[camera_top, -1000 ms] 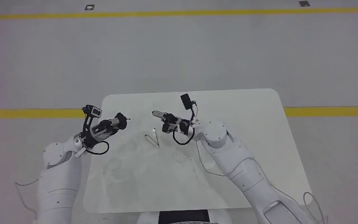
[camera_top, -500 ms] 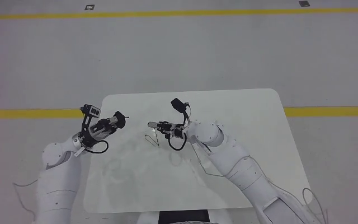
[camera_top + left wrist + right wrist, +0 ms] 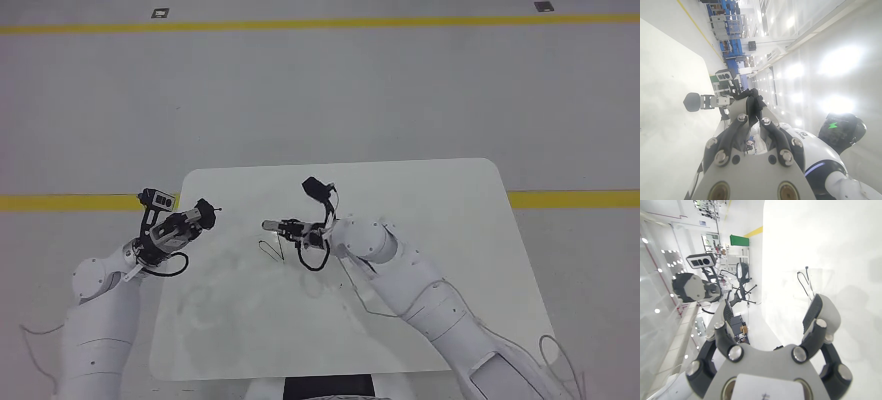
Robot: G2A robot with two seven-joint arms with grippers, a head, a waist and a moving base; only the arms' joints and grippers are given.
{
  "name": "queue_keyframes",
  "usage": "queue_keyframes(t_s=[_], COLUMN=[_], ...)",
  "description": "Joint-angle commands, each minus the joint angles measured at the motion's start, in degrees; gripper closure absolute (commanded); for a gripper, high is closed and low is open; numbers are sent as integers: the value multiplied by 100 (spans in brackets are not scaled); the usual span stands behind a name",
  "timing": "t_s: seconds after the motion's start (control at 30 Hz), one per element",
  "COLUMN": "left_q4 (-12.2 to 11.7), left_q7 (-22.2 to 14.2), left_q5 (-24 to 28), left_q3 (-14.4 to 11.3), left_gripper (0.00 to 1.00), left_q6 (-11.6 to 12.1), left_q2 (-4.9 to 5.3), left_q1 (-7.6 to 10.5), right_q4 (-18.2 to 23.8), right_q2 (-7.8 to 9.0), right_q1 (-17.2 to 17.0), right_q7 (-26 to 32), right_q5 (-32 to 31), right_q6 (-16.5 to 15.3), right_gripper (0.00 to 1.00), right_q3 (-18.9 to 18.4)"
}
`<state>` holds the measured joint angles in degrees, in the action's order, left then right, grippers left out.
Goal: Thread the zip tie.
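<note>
Though faint on the table (image 3: 440, 200), zip tie (image 3: 803, 280) near wide-apart right end effector (image 3: 771, 307); left end effector's (image 3: 754, 102) jaws together.

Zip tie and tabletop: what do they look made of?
Zip tie: thin black strap lying in a loose loop that holds its curve, so likely flexible plastic, maybe nylon; finish too small to judge. Tabletop: white, smooth, faint sheen with smudges; possibly laminate or coated board.

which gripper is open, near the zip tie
The right gripper: its fingers are spread, close by the zip tie on the table. The left gripper is shut, farther off.
</note>
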<state>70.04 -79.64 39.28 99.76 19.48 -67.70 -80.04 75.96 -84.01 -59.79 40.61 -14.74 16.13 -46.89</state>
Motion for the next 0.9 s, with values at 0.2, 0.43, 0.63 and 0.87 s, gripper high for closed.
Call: queue_keyframes(t_s=[0.2, 0.43, 0.63, 0.87], left_q4=[0, 0, 0, 0], left_q7=[0, 0, 0, 0], left_q5=[-1, -1, -1, -1], left_q3=[0, 0, 0, 0], left_gripper=[100, 100, 100, 100], left_q6=[0, 0, 0, 0], left_q2=[0, 0, 0, 0], left_q1=[0, 0, 0, 0], right_q4=[-662, -1236, -1763, -2262], right_q2=[-351, -801, -1169, -1593], right_q1=[668, 974, 1097, 1121], right_q7=[307, 326, 359, 411], right_q5=[-996, -1249, -1735, -2279], right_q6=[335, 335, 335, 335], right_gripper=[0, 0, 0, 0], right_q3=[772, 1045, 1150, 1024])
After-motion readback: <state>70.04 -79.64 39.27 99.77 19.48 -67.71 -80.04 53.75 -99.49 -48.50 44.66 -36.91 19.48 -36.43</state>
